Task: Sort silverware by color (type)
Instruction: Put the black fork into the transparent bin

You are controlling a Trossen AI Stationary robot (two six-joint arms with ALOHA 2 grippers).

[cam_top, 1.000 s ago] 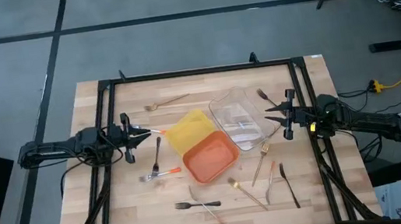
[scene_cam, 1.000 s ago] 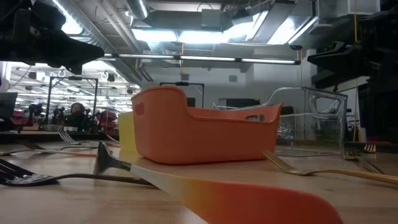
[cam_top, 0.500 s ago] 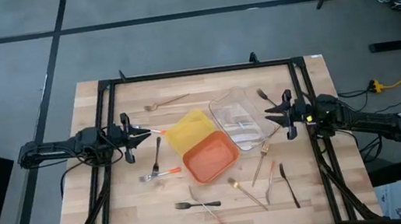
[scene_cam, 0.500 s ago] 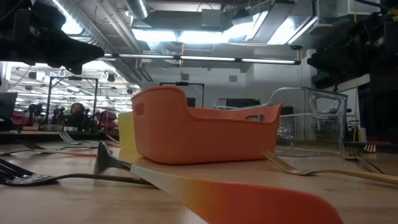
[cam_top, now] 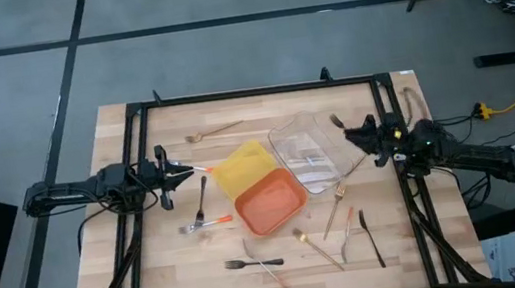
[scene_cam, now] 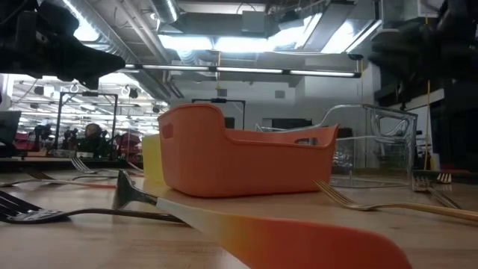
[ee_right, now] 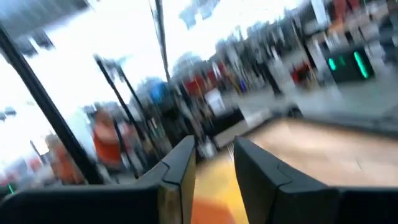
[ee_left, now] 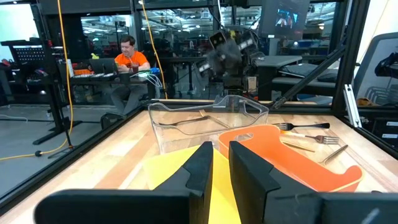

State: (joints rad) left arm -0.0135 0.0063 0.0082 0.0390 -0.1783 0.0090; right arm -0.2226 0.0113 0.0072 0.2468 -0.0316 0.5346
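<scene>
The silverware lies loose on the wooden table: a gold fork (cam_top: 213,130) at the far side, a black fork (cam_top: 202,196) and an orange-handled piece (cam_top: 206,224) left of the trays, a black fork (cam_top: 252,263) near the front, and gold (cam_top: 335,210), orange-handled (cam_top: 348,229) and black (cam_top: 371,238) pieces at the right. My left gripper (cam_top: 191,171) (ee_left: 221,149) hovers level at the table's left, fingers a narrow gap apart, nothing between them. My right gripper (cam_top: 347,134) (ee_right: 214,149) hovers at the right beside the clear tray, open and empty, rolled to one side.
Three trays stand together mid-table: yellow (cam_top: 241,167), orange (cam_top: 269,203) and clear (cam_top: 311,152). Another black fork (cam_top: 337,123) lies just beyond my right gripper. A black frame (cam_top: 260,91) runs round the table. A person (ee_left: 130,56) sits at a desk in the room behind.
My right gripper has rolled about its own pointing line and tipped its nose slightly upward, rising a little by the clear tray. Its finger gap looks unchanged. The silverware and trays have kept their places.
</scene>
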